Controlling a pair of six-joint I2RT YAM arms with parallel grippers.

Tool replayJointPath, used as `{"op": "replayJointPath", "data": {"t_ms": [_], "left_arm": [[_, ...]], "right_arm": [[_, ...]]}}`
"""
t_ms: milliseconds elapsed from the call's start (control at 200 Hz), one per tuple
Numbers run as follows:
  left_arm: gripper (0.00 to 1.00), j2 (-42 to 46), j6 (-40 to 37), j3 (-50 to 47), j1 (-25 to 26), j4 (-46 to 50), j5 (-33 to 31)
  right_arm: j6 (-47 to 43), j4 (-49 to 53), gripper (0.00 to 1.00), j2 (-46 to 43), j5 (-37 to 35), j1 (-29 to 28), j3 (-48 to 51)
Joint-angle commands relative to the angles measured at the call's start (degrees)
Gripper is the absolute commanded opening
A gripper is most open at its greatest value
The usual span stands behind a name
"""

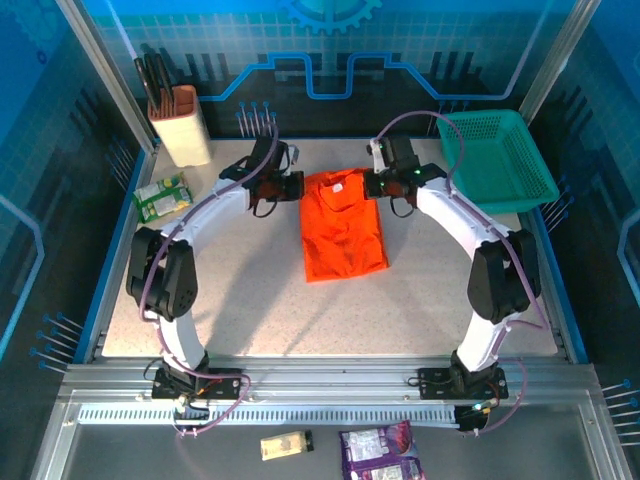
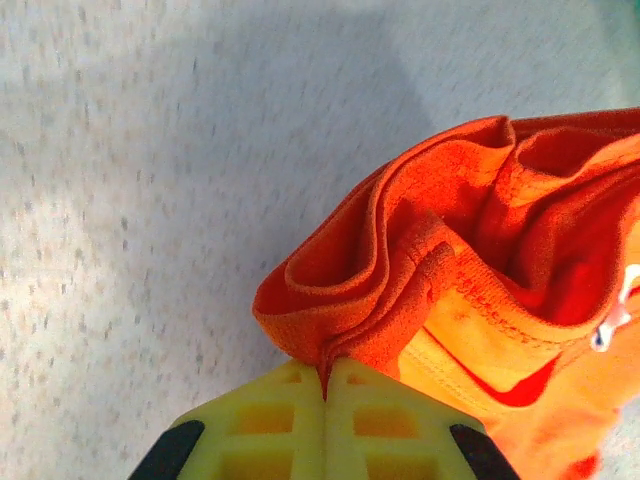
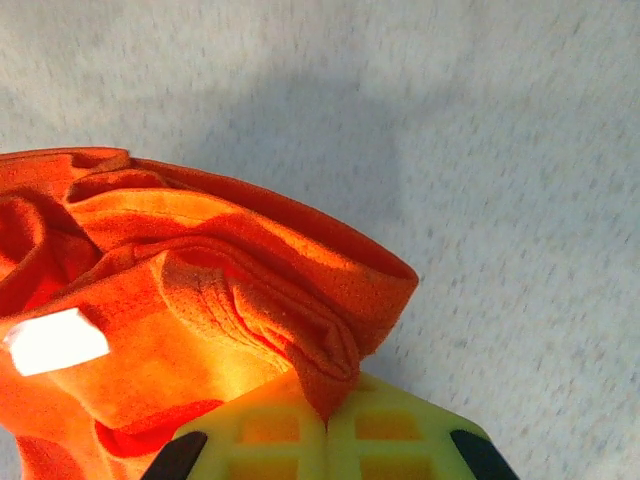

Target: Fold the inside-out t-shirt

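The inside-out t-shirt (image 1: 342,230) is bright orange-red and is held up by its far end over the middle of the table, folded narrow, its collar end at the far side. My left gripper (image 1: 295,187) is at the shirt's far left corner, shut on a bunched fold of the t-shirt (image 2: 400,290); the cloth is pinched between the yellow fingertips (image 2: 270,420). My right gripper (image 1: 375,184) is at the far right corner, shut on a gathered fold of the t-shirt (image 3: 250,290) that runs down between its yellow fingertips (image 3: 400,430). A white label (image 3: 55,340) shows on the fabric.
A teal mesh basket (image 1: 500,160) stands at the far right. A beige holder with dark utensils (image 1: 180,125) and a green packet (image 1: 162,195) sit at the far left. Below the table's near edge lie two small packets (image 1: 380,450).
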State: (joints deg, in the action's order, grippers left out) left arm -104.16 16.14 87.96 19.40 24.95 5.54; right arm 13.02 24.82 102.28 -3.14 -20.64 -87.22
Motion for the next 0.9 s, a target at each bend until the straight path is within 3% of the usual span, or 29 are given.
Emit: {"op": "replayJointPath", "data": {"t_ms": [0, 145, 260, 535, 705, 895], "left_arm": [[0.0, 1.09, -5.0, 7.5, -1.59, -3.77, 2.19], [0.0, 0.56, -8.54, 14.9, -2.65, -3.88, 4.14], [0.0, 2.53, -10.43, 12.25, -3.46, -6.06, 8.06], [0.0, 15.06, -8.47, -15.96, -3.76, -17.94, 16.34], [0.0, 25.87, -1.7, -32.24, -3.3, -23.01, 18.15], [0.0, 36.77, 2.44, -44.18, -1.79, -20.77, 17.63]], "right_arm": [[-3.43, -9.48, 0.0, 0.94, 4.55, 3.15, -5.68], [-4.45, -15.32, 0.0, 1.44, 9.95, 5.68, -9.08], [-4.53, -20.35, 0.0, -0.38, 17.13, 6.84, -4.99], [-2.39, -26.27, 0.0, -10.61, 29.37, 5.35, 19.57], [-0.43, -24.74, 0.0, -19.8, 29.51, 1.85, 34.04], [2.39, -19.56, 0.0, -29.02, 27.66, -3.1, 44.32]]}}
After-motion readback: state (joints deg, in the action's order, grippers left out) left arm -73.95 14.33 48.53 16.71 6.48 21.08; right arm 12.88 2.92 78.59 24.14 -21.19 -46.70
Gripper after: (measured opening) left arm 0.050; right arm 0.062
